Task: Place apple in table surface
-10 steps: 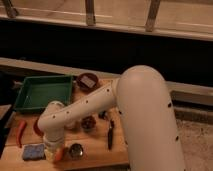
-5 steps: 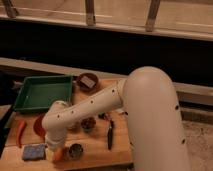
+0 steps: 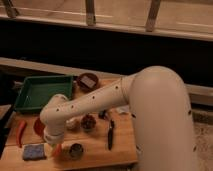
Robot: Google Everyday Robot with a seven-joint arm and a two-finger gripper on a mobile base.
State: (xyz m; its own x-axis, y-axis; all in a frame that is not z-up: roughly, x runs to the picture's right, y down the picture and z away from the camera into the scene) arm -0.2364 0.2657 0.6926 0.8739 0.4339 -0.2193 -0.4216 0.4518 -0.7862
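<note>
My gripper points down over the front left of the table surface, mostly hidden under the white wrist. It is shut, with at most something thin between the fingers, close above the wooden slats. The white arm bends in from the right and covers the middle of the table.
Behind the gripper sits an orange bowl. A red chili pepper and a blue sponge lie to its left. A small grey round thing, a dark cup and a black tool are to its right. A green tray and a brown bowl stand at the back.
The wrist has risen a little over the table's front left. The gripper has closed.
</note>
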